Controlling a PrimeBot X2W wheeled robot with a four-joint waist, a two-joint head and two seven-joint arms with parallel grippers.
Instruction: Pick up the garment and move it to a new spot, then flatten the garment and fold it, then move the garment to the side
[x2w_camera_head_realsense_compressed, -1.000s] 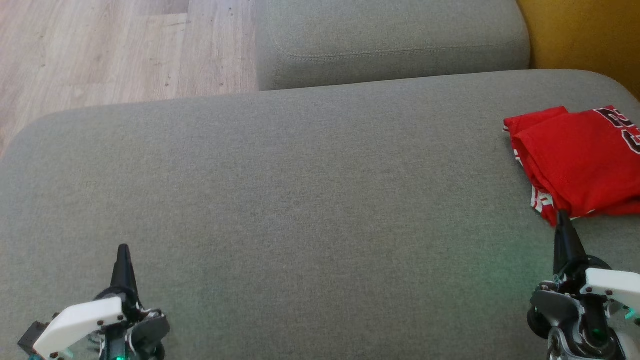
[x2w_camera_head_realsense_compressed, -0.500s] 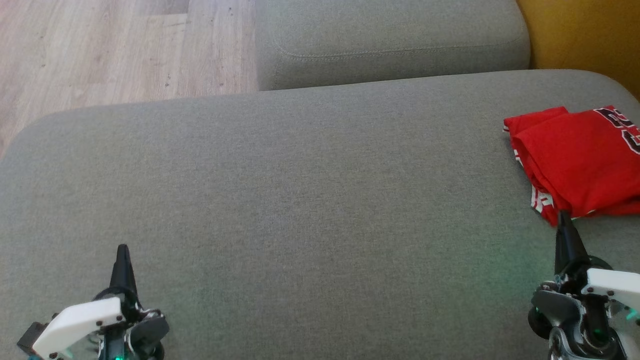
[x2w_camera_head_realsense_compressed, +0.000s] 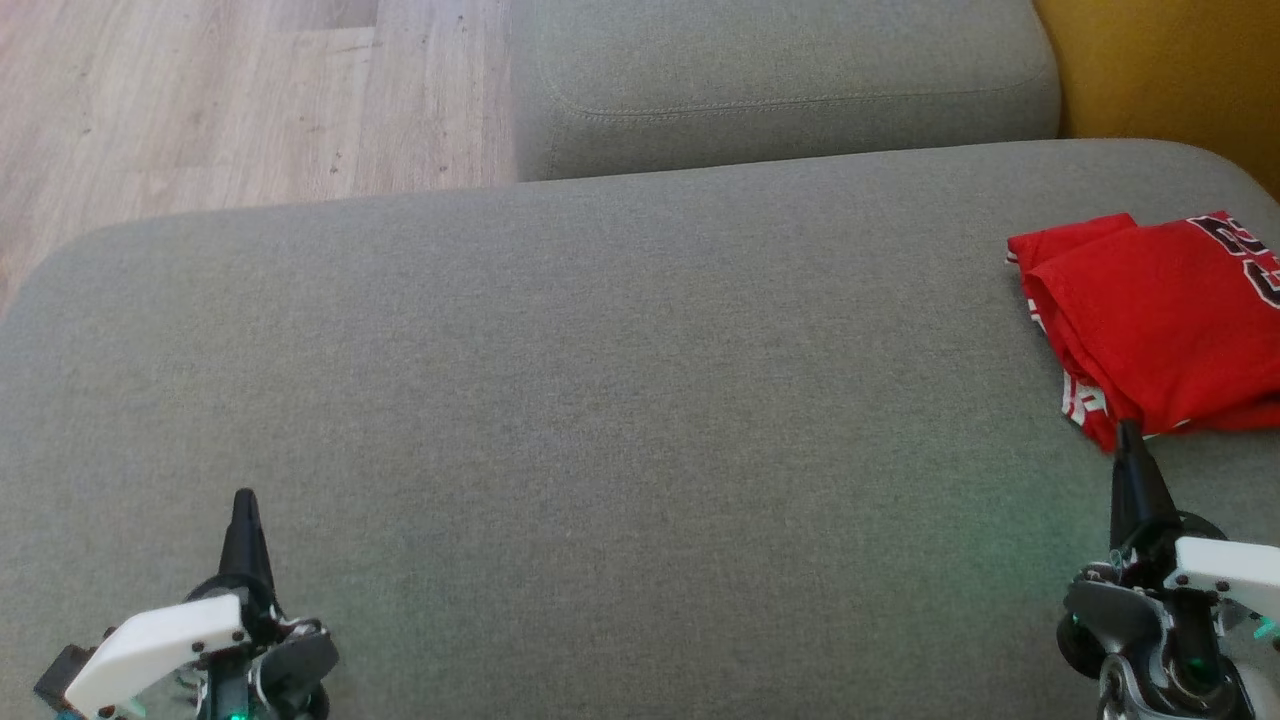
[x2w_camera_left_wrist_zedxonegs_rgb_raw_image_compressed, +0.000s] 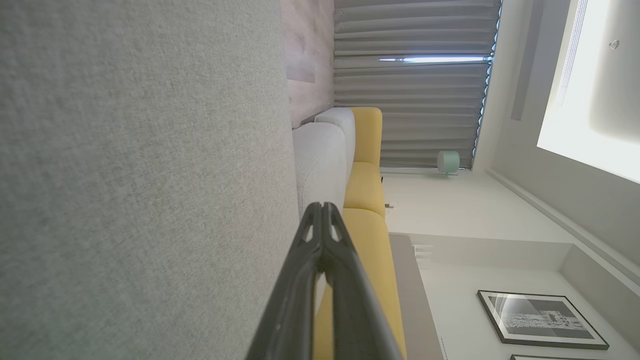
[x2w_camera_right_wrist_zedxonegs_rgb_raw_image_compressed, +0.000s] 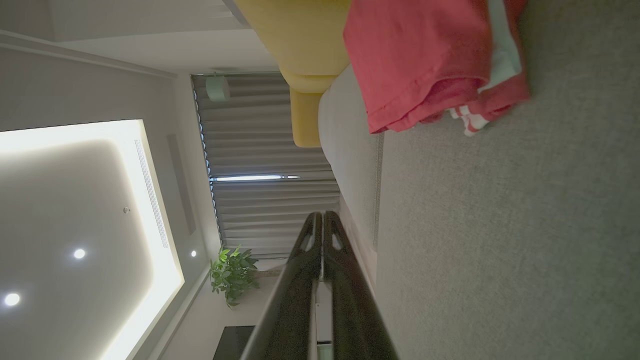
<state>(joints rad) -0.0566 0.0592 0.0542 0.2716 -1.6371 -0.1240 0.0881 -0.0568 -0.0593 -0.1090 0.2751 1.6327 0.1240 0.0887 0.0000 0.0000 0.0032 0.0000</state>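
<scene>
The garment (x2w_camera_head_realsense_compressed: 1160, 320) is a red jersey with white trim and dark lettering, lying folded at the right edge of the grey sofa seat (x2w_camera_head_realsense_compressed: 600, 400); it also appears at the top of the right wrist view (x2w_camera_right_wrist_zedxonegs_rgb_raw_image_compressed: 425, 60). My right gripper (x2w_camera_head_realsense_compressed: 1128, 432) hovers at the lower right, shut and empty, its tip just in front of the garment's near corner. In its own wrist view the right gripper (x2w_camera_right_wrist_zedxonegs_rgb_raw_image_compressed: 322, 215) has both fingers pressed together. My left gripper (x2w_camera_head_realsense_compressed: 243, 497) rests at the lower left over bare cushion, shut on nothing, far from the garment, its fingers closed in the left wrist view (x2w_camera_left_wrist_zedxonegs_rgb_raw_image_compressed: 322, 205).
A second grey cushion (x2w_camera_head_realsense_compressed: 780, 80) sits behind the seat. Wooden floor (x2w_camera_head_realsense_compressed: 200, 100) lies at the upper left, beyond the seat's rounded edge. A yellow sofa part (x2w_camera_head_realsense_compressed: 1170, 70) borders the upper right.
</scene>
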